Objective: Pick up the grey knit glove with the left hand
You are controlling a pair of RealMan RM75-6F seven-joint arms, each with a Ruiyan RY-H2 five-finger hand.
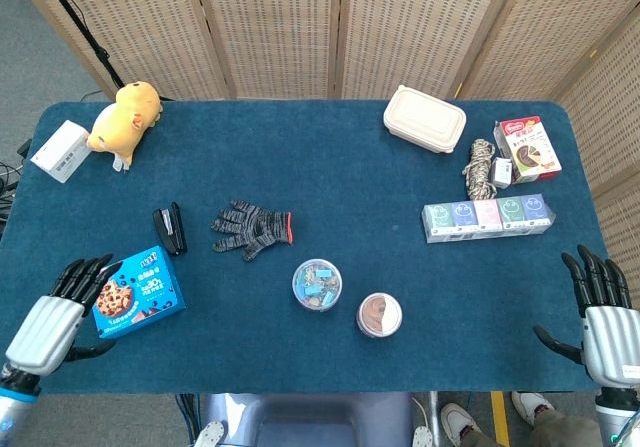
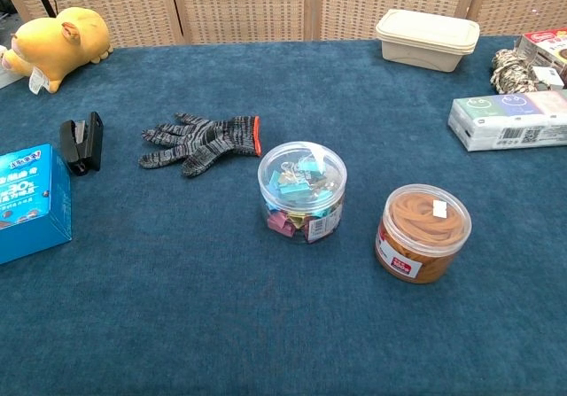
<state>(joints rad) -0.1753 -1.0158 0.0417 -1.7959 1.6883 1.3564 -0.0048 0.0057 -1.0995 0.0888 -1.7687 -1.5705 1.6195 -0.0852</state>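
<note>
The grey knit glove (image 1: 250,228) (image 2: 200,142) lies flat on the blue table, its fingers pointing left and its red cuff edge to the right. My left hand (image 1: 58,317) hovers at the table's near left corner, fingers spread, holding nothing, just left of the blue cookie box (image 1: 135,291). It is well short of the glove. My right hand (image 1: 603,319) sits open at the near right corner, also empty. Neither hand shows in the chest view.
A black stapler (image 1: 169,229) lies just left of the glove. A clear tub of binder clips (image 1: 316,284) and a tub of rubber bands (image 1: 379,314) stand to its right front. A yellow plush (image 1: 125,120), white box (image 1: 60,150), lunch box (image 1: 424,119) and packets (image 1: 487,215) line the far side.
</note>
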